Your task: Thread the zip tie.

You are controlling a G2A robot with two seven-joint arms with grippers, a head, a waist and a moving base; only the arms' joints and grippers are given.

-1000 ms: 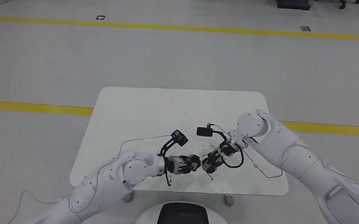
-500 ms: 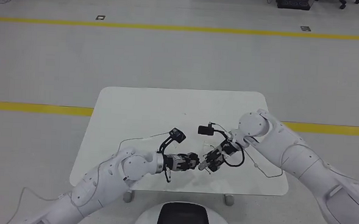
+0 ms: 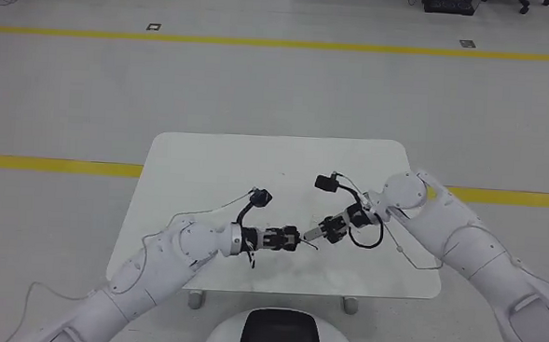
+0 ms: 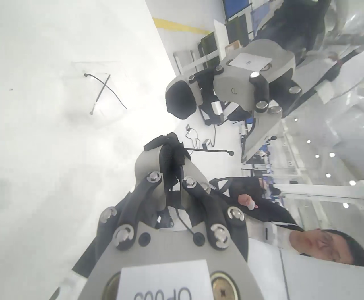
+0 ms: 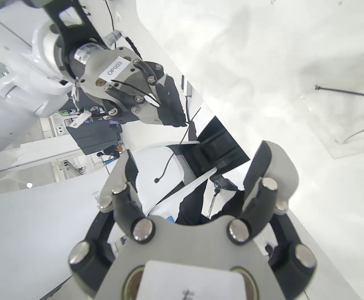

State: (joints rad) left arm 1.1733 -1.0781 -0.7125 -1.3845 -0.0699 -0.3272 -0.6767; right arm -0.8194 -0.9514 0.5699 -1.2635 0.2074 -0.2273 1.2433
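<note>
A thin black zip tie (image 4: 209, 150) sticks out sideways from my left gripper (image 4: 170, 150), which is shut on one end of it. In the right wrist view the zip tie (image 5: 170, 159) hangs down from those black fingertips (image 5: 170, 105), its small head at the free end. My right gripper (image 5: 199, 167) faces it with its fingers wide open and nothing between them. From above, the left gripper (image 3: 294, 237) and right gripper (image 3: 323, 233) hover a short gap apart over the front of the white table (image 3: 256, 161), with the zip tie (image 3: 308, 242) between them.
Two spare black zip ties (image 4: 105, 91) lie crossed on the table farther back, on what looks like a clear plastic sheet (image 5: 327, 127). The table's front edge runs just below both grippers.
The two grippers, close together a second ago, have drawn apart. The right gripper has backed off to the right and the left one has shifted slightly left, keeping the zip tie.
</note>
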